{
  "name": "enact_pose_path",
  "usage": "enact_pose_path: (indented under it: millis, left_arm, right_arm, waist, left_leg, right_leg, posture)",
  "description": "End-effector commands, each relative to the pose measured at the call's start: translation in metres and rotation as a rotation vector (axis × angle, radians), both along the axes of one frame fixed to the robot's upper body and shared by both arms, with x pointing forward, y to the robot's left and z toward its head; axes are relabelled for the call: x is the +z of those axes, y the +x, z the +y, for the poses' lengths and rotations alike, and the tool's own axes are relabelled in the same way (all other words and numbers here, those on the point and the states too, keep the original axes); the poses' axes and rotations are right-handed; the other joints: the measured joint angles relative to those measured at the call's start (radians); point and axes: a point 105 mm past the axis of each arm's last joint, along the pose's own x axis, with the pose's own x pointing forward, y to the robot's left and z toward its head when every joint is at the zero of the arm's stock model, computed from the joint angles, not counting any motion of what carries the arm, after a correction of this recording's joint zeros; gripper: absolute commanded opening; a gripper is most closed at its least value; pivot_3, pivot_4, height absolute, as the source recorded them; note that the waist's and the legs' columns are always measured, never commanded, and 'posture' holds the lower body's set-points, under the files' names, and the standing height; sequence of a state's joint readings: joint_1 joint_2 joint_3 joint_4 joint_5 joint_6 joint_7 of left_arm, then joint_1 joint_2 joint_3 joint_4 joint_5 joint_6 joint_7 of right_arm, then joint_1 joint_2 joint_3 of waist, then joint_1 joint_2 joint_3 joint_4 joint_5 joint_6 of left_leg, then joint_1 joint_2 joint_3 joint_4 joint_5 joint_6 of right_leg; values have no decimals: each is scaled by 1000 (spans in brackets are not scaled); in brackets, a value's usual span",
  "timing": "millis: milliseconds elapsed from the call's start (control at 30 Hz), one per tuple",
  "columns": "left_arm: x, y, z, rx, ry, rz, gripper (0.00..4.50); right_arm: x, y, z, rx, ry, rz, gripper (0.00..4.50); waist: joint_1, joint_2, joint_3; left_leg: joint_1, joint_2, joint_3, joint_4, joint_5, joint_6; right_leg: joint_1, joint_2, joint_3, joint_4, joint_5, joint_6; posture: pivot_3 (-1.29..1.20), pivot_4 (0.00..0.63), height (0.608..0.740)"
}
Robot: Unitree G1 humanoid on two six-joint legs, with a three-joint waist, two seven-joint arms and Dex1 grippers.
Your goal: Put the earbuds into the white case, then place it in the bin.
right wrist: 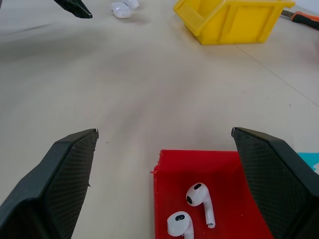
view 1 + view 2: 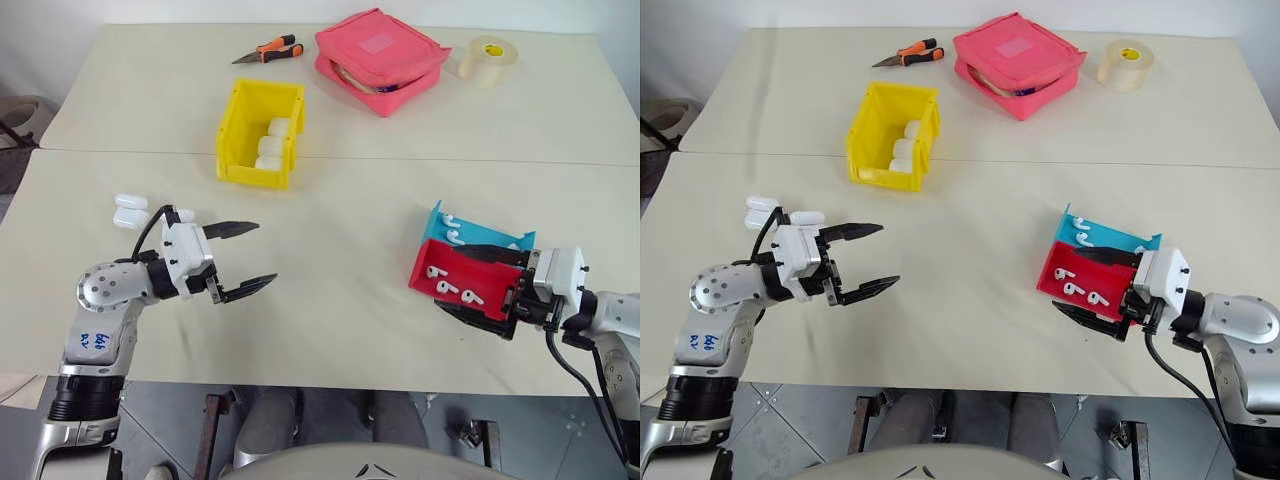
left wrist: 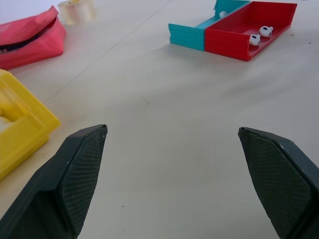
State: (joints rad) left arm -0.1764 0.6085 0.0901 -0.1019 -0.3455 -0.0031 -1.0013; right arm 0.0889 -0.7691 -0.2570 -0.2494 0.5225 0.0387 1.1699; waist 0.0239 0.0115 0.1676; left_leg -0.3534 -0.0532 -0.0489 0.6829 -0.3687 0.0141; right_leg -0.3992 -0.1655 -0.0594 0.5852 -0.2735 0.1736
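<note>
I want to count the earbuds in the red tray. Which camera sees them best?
The left eye view: it looks down into the whole red tray, showing three earbuds. The right eye view shows much the same. The right wrist view gives two earbuds close up, the left wrist view two far off behind the wall.

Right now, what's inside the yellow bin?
Three white cases lie in a row inside the bin, toward its right wall. The near wall covers part of the floor, so anything low behind it cannot be seen.
</note>
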Motion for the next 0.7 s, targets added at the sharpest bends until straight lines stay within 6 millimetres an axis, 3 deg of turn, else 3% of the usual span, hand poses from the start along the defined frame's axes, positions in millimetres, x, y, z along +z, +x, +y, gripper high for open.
enact_pose_path:
  millis: [33, 167, 300, 433, 533, 600, 700]
  left_arm:
    - [10, 3, 5, 49, -21, -41, 4490]
    - [10, -1, 24, 167, -57, -5, 4490]
    - [16, -8, 62, 468, -141, -50, 4490]
    - [2, -34, 89, 668, -141, -18, 4490]
    - [-15, -41, 115, 894, -151, 28, 4490]
    - [-20, -44, 120, 973, -176, 45, 4490]
    - [-20, -43, 110, 993, -219, 86, 4490]
  right_arm:
    - [2, -1, 3, 12, 6, -25, 4500]
    - [8, 2, 16, 51, 52, -29, 4500]
    - [25, 9, 38, 104, 125, -87, 4500]
    - [43, 13, 62, 156, 212, -210, 4500]
    - [48, 13, 76, 205, 247, -268, 4500]
    - [50, 12, 82, 235, 257, -290, 4500]
    - [53, 14, 83, 240, 264, -288, 4500]
  waist:
    - [0, 0, 0]
    - [-8, 0, 0]
    - [-21, -1, 1]
    - [-23, -2, 1]
    - [-12, -2, 2]
    - [0, -3, 2]
    - [5, -4, 3]
  left_leg:
    - [0, 0, 0, 0, 0, 0]
    - [0, 1, 0, 0, 0, 0]
    - [1, 3, 0, 0, -1, -1]
    - [1, 8, 0, 0, -2, -2]
    - [1, 8, -1, 0, -2, -2]
    - [1, 7, -1, 1, -2, -2]
    - [0, 7, -1, 1, -2, -2]
  right_leg:
    - [0, 0, 0, 0, 0, 0]
    - [0, 0, 0, 0, 0, 0]
    - [0, 0, 0, 0, 0, 0]
    - [0, 1, 0, -1, 0, 0]
    - [1, 1, -1, -1, 0, 0]
    - [1, 1, -1, -1, 0, -1]
    - [1, 1, -1, 0, 0, -1]
  posture:
    - [0, 150, 740]
    - [0, 150, 740]
    - [0, 150, 740]
    - [0, 150, 740]
    - [0, 150, 740]
    - [0, 150, 740]
    - [0, 150, 740]
